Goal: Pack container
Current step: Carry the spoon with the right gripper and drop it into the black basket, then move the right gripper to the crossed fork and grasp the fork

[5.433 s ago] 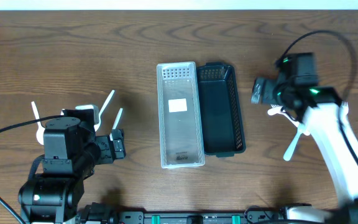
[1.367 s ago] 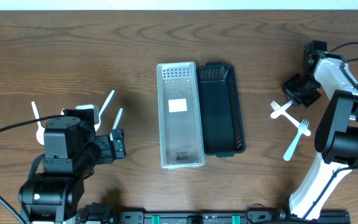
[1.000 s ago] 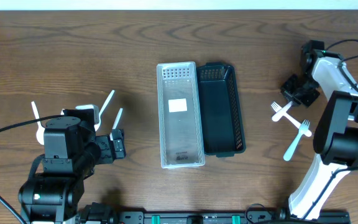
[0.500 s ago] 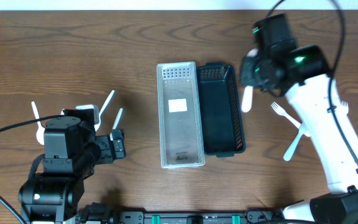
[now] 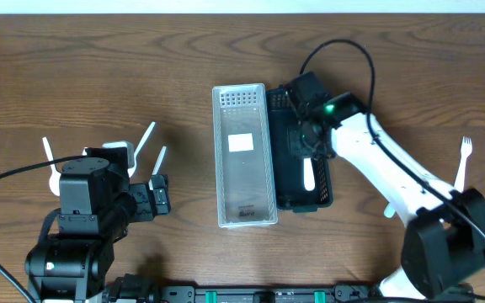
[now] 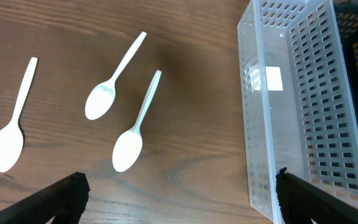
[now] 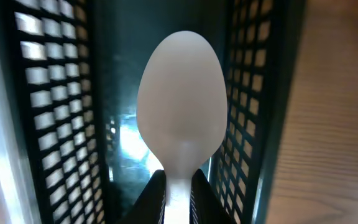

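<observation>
My right gripper (image 7: 179,180) is shut on the handle of a white spoon (image 7: 179,106). The spoon's bowl points along the inside of the black basket (image 7: 48,93). From overhead the right gripper (image 5: 308,151) hangs over the middle of the black basket (image 5: 286,189), with the spoon (image 5: 309,174) inside its outline. The clear basket (image 5: 219,151) stands against its left side and holds only a white label. My left gripper (image 6: 179,186) is open above bare table, left of the clear basket (image 6: 291,124).
Four white spoons (image 6: 114,78) (image 6: 135,127) (image 6: 11,124) lie on the wood in front of the left gripper (image 5: 160,195). A white fork (image 5: 463,160) lies at the far right, and another white utensil (image 5: 390,206) shows beside the right arm.
The right arm has swung left with the spoon, from beside the black basket's right edge to above its inside. The left arm has stayed still.
</observation>
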### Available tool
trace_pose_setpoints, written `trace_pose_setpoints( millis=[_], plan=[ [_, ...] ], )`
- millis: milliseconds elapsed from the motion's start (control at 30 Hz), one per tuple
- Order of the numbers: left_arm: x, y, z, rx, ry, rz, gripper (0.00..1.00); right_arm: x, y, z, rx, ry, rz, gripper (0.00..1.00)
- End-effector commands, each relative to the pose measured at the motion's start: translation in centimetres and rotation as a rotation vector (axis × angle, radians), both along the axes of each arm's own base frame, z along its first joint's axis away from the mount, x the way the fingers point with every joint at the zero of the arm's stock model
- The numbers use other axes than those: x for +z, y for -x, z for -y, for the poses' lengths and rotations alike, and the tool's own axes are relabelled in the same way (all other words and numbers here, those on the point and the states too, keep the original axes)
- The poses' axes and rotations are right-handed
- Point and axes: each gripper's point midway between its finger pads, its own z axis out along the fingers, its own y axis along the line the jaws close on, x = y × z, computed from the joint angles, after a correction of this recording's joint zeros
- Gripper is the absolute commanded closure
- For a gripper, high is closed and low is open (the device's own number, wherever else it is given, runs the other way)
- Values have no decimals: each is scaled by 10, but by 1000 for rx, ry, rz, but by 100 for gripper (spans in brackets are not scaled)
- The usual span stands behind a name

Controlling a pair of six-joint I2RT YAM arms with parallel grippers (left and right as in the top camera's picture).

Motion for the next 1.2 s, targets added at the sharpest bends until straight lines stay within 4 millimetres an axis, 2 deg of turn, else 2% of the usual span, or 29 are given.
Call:
trace_pose_setpoints(
  millis=[0,67,200,267,333,400,467,533,633,667,733,833,967,1167],
  plan=[
    [5,-1,2,-3,12,10,2,-1,-5,-4,29,-1,20,66],
    [5,-1,2,-3,12,11,2,1,-9,-7,45,-14,40,50],
    [5,-1,2,-2,12,11,2,18,-22,-16,56,-50,87,39],
    [5,-1,2,-3,12,11,2,41,-33,-17,46,-67,125,36],
    [5,-1,2,-3,12,11,2,69,-45,-10,5,-78,174,32],
    [5,-1,2,-3,12,11,2,102,-56,13,-123,-71,231,32],
    [5,-1,2,-3,12,10,2,128,-58,47,-284,-62,267,30],
    [5,-1,2,-3,12,11,2,145,-53,86,-438,-70,276,27],
    [5,-1,2,-3,12,11,2,151,-34,140,-599,-43,241,18],
    [5,-1,2,-3,12,11,2,149,-25,160,-654,-23,211,16],
    [5,-1,2,-3,12,11,2,141,-8,188,-726,10,150,11],
    [5,-1,2,-3,12,11,2,120,12,214,-759,42,56,9],
    [5,-1,2,-3,12,11,2,70,30,226,-779,39,-50,7],
    [5,-1,2,-3,12,11,2,3,51,225,-788,49,-122,6]
  ],
)
